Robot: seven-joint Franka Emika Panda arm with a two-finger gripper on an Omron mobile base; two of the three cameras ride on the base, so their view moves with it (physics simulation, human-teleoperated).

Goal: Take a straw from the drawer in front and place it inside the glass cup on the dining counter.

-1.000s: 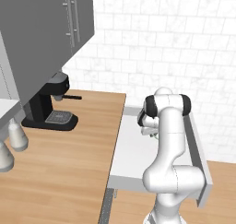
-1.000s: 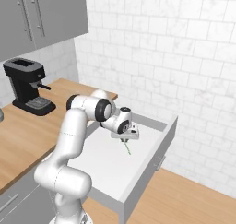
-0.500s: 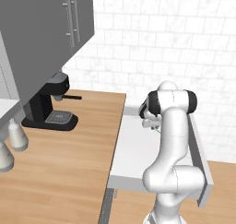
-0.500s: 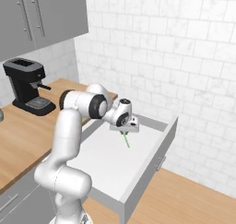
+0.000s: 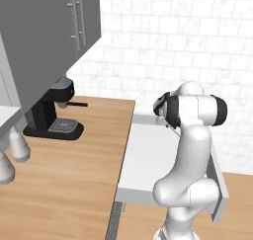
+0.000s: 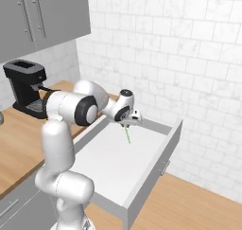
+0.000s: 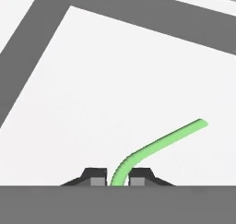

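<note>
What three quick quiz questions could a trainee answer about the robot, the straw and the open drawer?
1. True or false: the fingers are shut on the green straw.
2. What does the straw hang over? A) coffee machine B) drawer C) floor
3. Fill in: the black coffee machine stands on the wood ____.

Key: 1 true; 2 B; 3 counter.
</note>
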